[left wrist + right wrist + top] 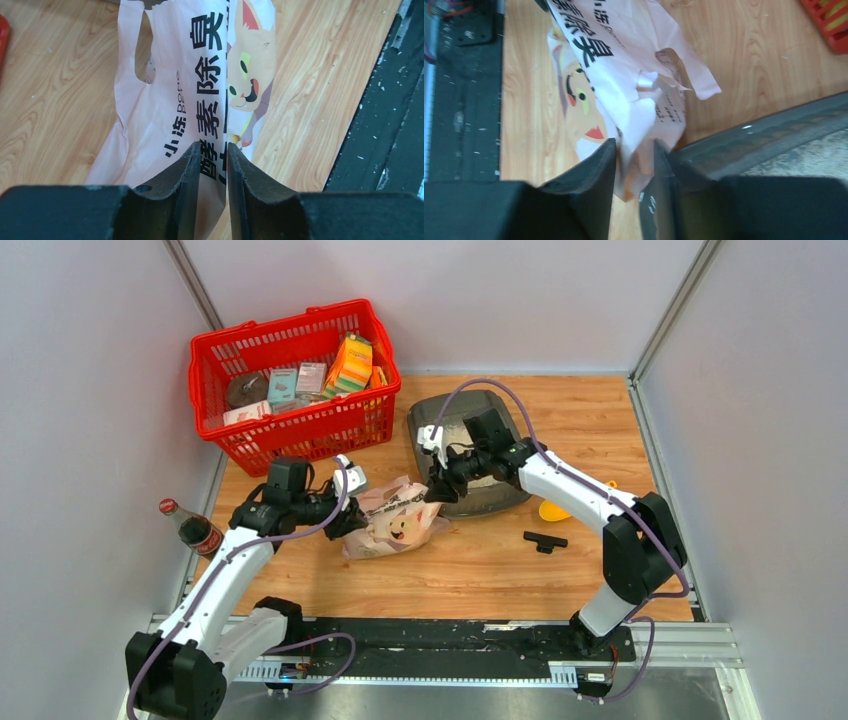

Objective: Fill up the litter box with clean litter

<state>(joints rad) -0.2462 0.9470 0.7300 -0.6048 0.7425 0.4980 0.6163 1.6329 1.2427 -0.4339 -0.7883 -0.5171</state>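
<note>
The litter box (478, 462), a shallow dark grey tray, lies right of centre on the wooden table. Its rim (769, 134) fills the lower right of the right wrist view, and a pale grainy layer of litter (819, 152) shows inside it. A beige bag (393, 524) printed with a cartoon cat lies just left of the tray. My right gripper (634, 146) (436, 492) is slightly open around the bag's crumpled top (644, 100), right at the tray's edge. My left gripper (214, 150) (352, 518) is at the bag's other end, jaws slightly apart, with the bag's folded edge (170, 90) lying in the gap.
A red mesh basket (262, 435) with boxes stands at the back left, close to the tray. A yellow scoop (553, 510) and a small black T-shaped piece (545, 540) lie right of the tray. A cola bottle (195, 530) stands at the left wall. A black rail (450, 640) runs along the near edge.
</note>
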